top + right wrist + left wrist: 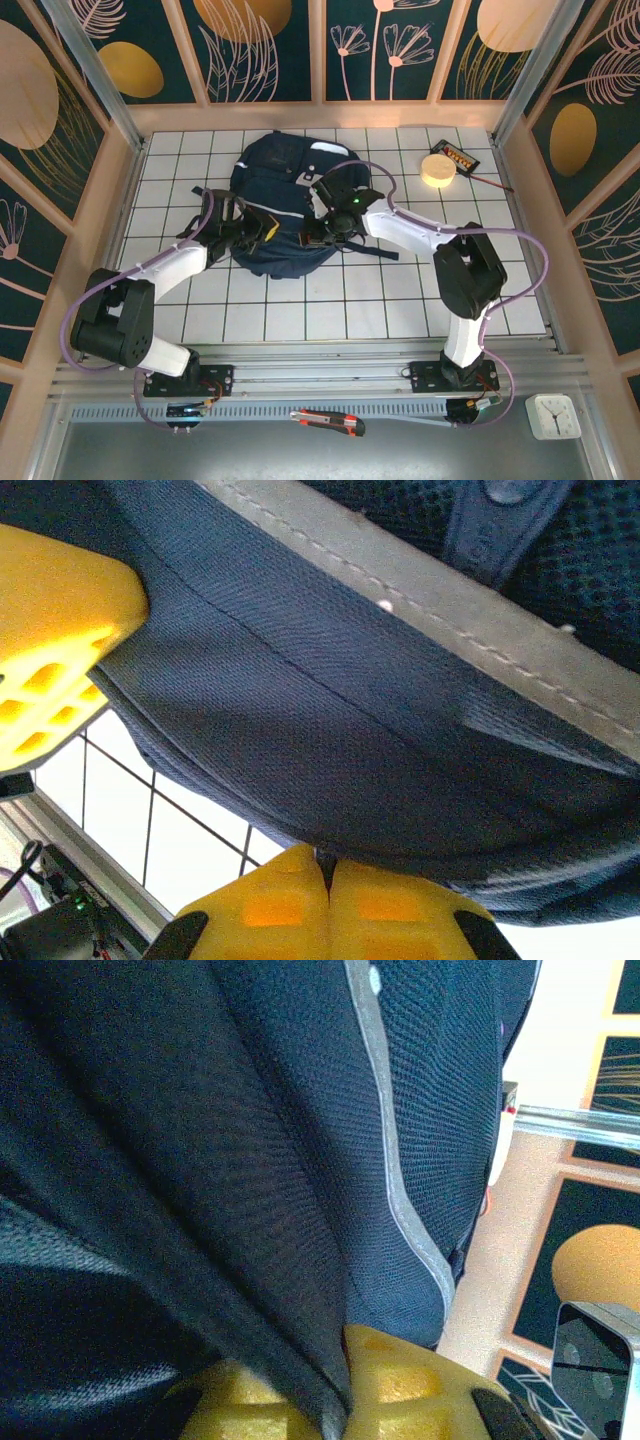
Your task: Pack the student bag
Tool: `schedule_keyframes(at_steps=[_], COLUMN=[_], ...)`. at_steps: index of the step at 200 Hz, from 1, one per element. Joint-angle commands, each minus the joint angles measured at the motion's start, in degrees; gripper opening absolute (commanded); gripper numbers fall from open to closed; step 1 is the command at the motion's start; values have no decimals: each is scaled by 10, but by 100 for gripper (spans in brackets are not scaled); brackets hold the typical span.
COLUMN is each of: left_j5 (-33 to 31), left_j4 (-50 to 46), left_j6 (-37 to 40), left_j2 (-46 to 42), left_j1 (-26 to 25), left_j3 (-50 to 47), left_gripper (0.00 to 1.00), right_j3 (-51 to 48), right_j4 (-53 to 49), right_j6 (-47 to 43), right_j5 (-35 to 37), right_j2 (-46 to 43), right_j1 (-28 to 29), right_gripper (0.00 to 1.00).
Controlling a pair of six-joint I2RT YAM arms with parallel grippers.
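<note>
The student bag (280, 195), a large navy-blue backpack with grey trim, lies on the white tiled table (350, 300) at the back centre. My left gripper (262, 228) is at the bag's near left edge. In the left wrist view its yellow fingers (400, 1380) are shut on a fold of navy fabric (250, 1210). My right gripper (318, 232) is at the near right edge. Its yellow fingertips (290, 900) are pressed together, pinching the lower hem of the bag (350, 700). The other gripper's yellow finger (50, 630) shows at upper left. The bag's opening is hidden.
A pale tape roll (437, 169) and a small black device with a wire (460, 157) lie at the back right of the table. On the near ledge below the arm bases rest a red-black utility knife (328, 420) and a white clock (553, 415). Wooden walls enclose the table.
</note>
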Motion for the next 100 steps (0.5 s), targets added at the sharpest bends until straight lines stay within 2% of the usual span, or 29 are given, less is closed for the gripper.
schedule_keyframes(at_steps=[1,52,66,82,100], left_j5=[7,33,36,43,56], left_j4=[-63,-204,-217,-196,-147], left_j6=[80,245,260,243,199], left_j2=[-3,73,80,74,58], left_j1=[14,33,36,38,38], left_j3=[43,163,173,158,122], left_gripper=[0,0,0,0,29], right_j3=[-12,-14,-13,-2,19], right_j4=[-16,-8,0,2,-4], right_j6=[5,15,23,28,25], right_j5=[44,35,27,23,24], right_j2=[-30,-30,-23,-12,5], right_j1=[-18,-11,-3,9,19], right_gripper=[0,0,0,0,0])
